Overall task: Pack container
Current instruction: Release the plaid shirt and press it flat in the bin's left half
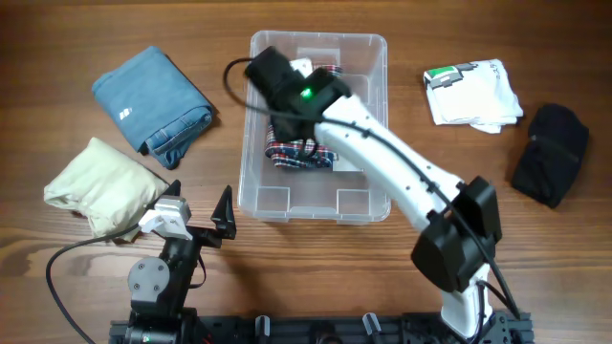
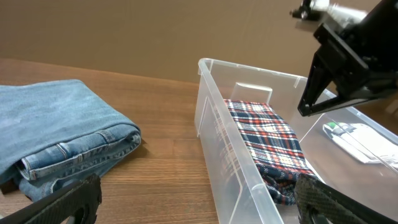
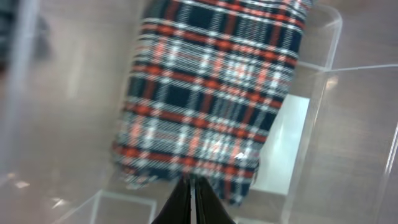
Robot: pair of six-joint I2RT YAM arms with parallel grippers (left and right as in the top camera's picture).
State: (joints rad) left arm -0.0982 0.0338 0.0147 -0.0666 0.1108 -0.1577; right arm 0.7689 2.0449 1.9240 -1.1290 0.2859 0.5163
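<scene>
The right gripper has its two fingers pressed together, with the tips in the air above the folded plaid cloth. They do not pinch the fabric. This cloth lies inside the container, which stands in the middle of the table. The left gripper hangs wide apart near the container's front corner, holding nothing. Folded jeans and a beige cloth lie to one side, a white packet and a black cloth to the other.
</scene>
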